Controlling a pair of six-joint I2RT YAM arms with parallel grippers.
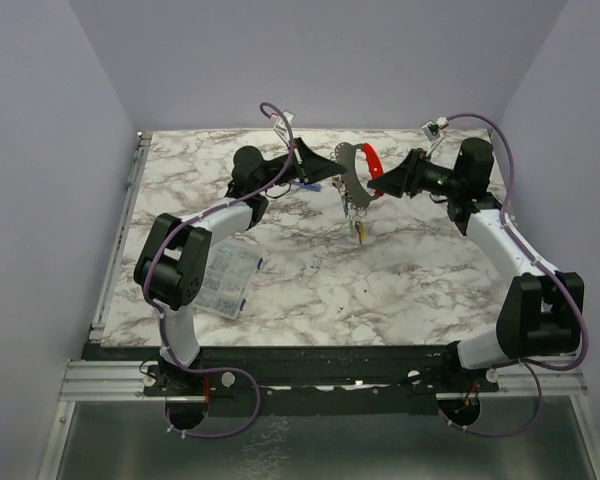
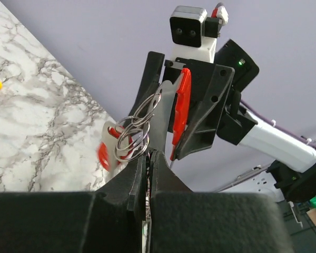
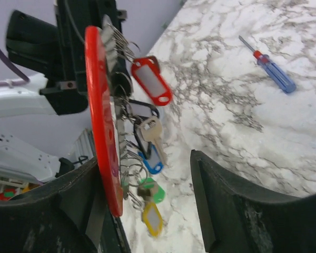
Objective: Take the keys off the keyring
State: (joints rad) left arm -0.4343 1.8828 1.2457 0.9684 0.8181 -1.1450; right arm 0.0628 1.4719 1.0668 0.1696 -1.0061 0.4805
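Marble worktop, far edge: left gripper pinches the keyring aloft so keys dangle free; right gripper straddles it, spread wide.

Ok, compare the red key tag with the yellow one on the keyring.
The red tag hangs highest along the keyring in the right wrist view; the yellow tag hangs lowest. The red tag looks bigger there than the yellow tag. Both have pale windows and hang from metal rings.
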